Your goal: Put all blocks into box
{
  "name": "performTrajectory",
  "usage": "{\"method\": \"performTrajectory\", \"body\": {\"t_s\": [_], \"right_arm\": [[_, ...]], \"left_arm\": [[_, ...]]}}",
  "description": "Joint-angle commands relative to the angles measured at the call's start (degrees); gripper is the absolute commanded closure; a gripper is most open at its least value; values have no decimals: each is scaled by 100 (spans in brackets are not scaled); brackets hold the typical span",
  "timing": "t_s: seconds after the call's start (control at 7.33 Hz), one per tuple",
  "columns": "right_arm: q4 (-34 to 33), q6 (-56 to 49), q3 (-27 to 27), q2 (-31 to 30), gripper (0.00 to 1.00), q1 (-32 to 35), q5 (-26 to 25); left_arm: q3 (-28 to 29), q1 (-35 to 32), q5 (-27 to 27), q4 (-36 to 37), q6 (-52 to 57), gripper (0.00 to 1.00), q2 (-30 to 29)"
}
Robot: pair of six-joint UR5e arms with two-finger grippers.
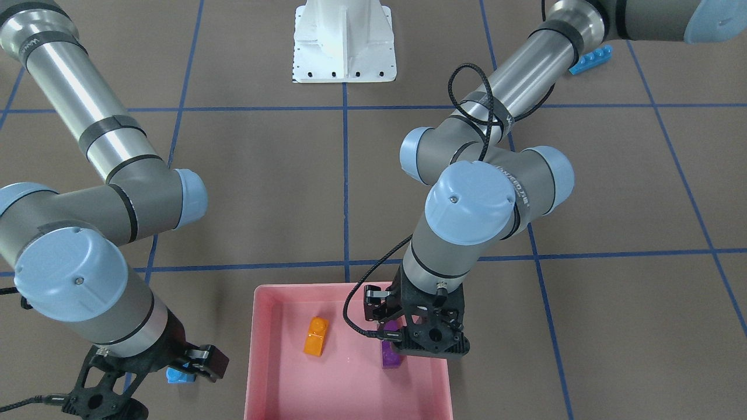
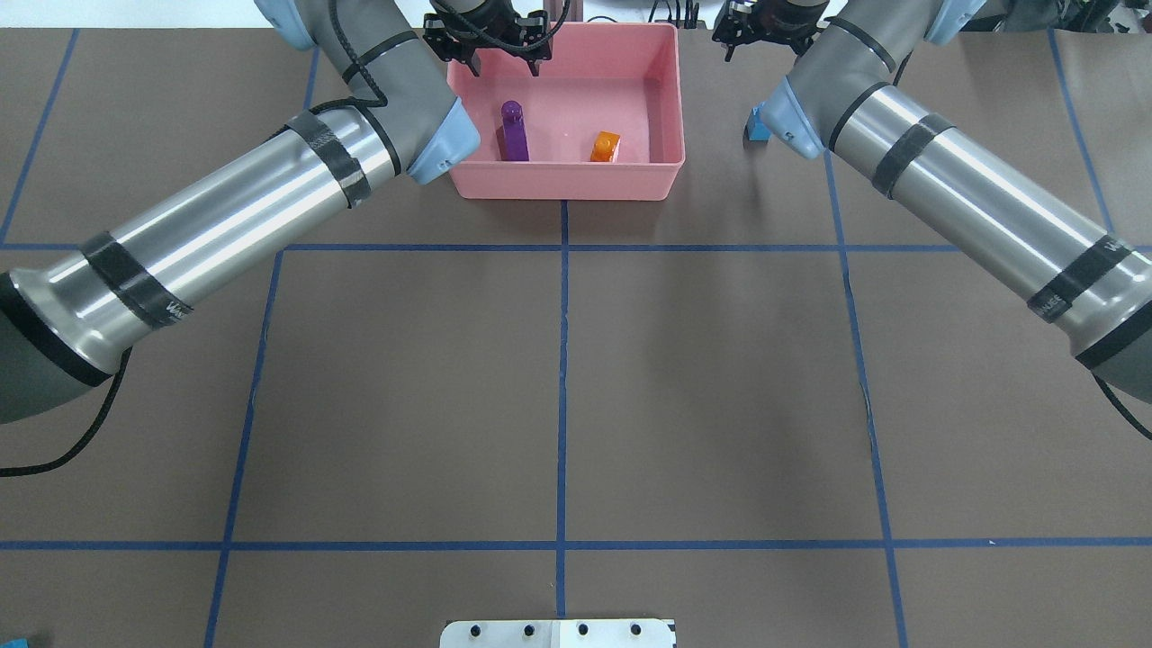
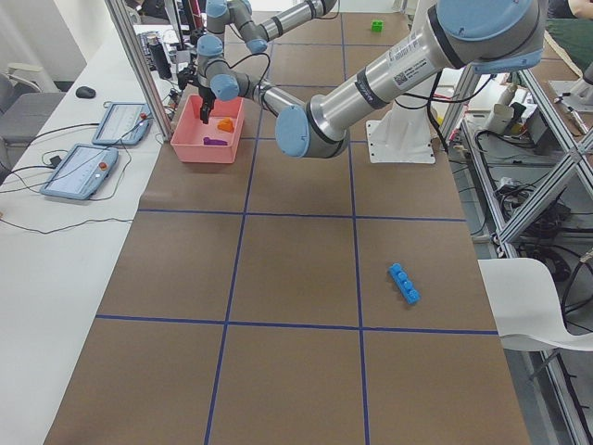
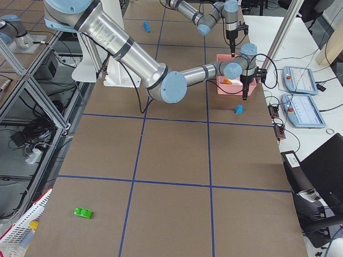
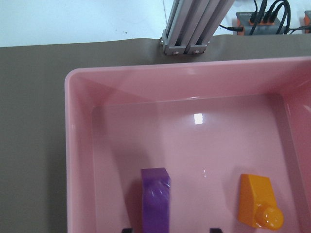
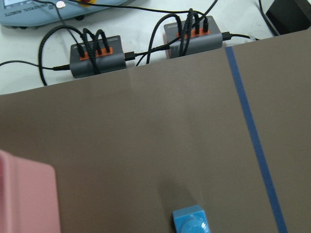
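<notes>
The left gripper (image 2: pixel 504 68) is seen hanging over the pink box (image 2: pixel 562 184), at the box's left end in the overhead view. Its jaws are held apart with nothing gripped. In the left wrist view the two fingertips (image 5: pixel 127 229) are just caught at the bottom edge. The purple brick (image 5: pixel 156 199) is framed between them, nearer the view's left tip, down on the box floor and clear of both. The orange brick (image 5: pixel 260 201) is found beside it on the same floor, apart from the purple one and outside the line of the jaws. Over on the other side, the right gripper (image 4: pixel 244 96) is pointed down at the table (image 2: pixel 405 378) just outside the box. The small blue brick (image 6: pixel 191 221) is seen on the brown mat close beneath it, at the bottom middle of the right wrist view. The fingertips are not shown there, but those jaws are wide apart. The long blue brick (image 3: pixel 404 283) is left lying on the mat well away from the box, on the robot's left. The green brick (image 4: pixel 82 213) is spotted far off at the table's right end.
</notes>
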Motion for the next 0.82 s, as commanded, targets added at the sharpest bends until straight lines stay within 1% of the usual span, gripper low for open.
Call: {"method": "performTrajectory", "body": {"t_s": [0.0,0.14,0.27,0.41,0.55,0.68], "right_arm": [[1036,188,-910,-12,1,-152,-260],[1075,190,-967,-20,2,-292,-277],[1076,198,-1011,-38,18,-372,-339],[1076,198,-1020,-38,62,-381,-330],[1076,198,-1020,-47,100,-390,-287],[1076,198,-1003,-38,100,-390,-260]], "left_arm": [[-247,-26,1,189,-137,0,-40],[-450,-53,-164,409,-120,0,12],[-817,-201,-610,620,-93,0,213],[-1752,-324,-971,735,-58,0,963],[-2814,-343,-992,719,-32,0,1963],[-3764,-343,-1001,736,203,0,2904]]}}
